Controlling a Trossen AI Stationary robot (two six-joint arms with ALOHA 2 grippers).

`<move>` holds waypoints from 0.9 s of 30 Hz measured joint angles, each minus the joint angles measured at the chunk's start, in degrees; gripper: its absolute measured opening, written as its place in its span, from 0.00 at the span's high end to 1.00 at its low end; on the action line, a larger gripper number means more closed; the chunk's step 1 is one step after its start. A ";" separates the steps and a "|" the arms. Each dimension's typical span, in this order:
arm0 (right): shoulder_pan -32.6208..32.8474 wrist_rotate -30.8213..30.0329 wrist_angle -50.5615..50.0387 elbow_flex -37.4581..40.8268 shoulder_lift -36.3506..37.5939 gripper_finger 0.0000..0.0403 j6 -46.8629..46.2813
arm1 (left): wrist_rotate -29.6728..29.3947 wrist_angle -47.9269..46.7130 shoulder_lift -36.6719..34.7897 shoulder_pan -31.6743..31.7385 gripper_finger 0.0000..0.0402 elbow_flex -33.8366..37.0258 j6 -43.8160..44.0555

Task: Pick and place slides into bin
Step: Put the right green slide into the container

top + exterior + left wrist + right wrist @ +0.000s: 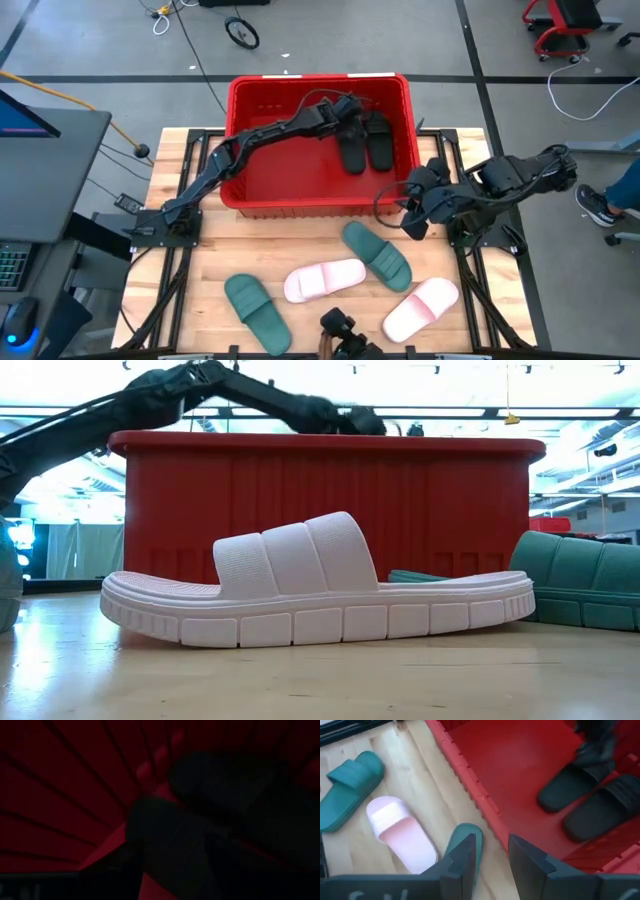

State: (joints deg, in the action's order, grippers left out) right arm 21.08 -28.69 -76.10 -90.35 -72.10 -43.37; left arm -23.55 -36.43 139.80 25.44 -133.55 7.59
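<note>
- Left claw [352, 112] of mine reaches into the large red ribbed plastic bin [240, 140], right over the two black rubber slides [366, 145] lying side by side at the crate's three o'clock side; its fingers are partly parted.
- Right claw [412, 208] hangs with its fingers parted and empty at the bin's five o'clock corner, above the table's wooden top [205, 265].
- On the wood lie two dark green slides, one [378, 255] just at five o'clock of the bin, the other [257, 311] near the front edge.
- Two pale pink slides rest there too, one [324, 280] between the greens, one [421, 307] at four o'clock of it.
</note>
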 joint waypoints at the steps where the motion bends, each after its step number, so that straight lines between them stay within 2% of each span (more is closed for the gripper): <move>1: 0.66 0.00 -0.14 0.00 0.00 0.70 0.12 | 0.00 0.13 -0.60 -0.27 0.48 -1.02 0.31; 5: 3.56 0.95 0.32 1.37 0.07 0.70 1.68 | -0.07 2.64 -5.94 -1.64 0.51 -1.25 0.99; 8: 6.66 4.63 0.93 4.58 0.04 0.70 3.64 | 0.33 3.47 -10.89 -3.18 0.53 -1.37 0.80; 12: 11.50 9.78 5.87 12.95 0.02 0.70 7.98 | 4.86 3.26 -17.13 -5.70 0.54 -1.50 2.60; 17: 15.65 16.31 21.75 25.73 -0.03 0.70 12.32 | 10.40 0.20 -24.02 -10.06 0.56 -1.45 5.49; 20: 17.53 17.62 28.58 32.01 -0.04 0.70 13.47 | 10.77 -2.07 -27.09 -13.58 0.55 -1.45 5.30; 27: 20.75 20.11 29.65 43.00 -0.02 0.69 16.43 | 10.71 -7.12 -30.49 -21.26 0.55 -1.44 7.82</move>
State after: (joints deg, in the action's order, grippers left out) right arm 41.83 -8.58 -46.44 -47.35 -72.12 -26.94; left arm -12.84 -43.55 109.31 4.18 -134.99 15.41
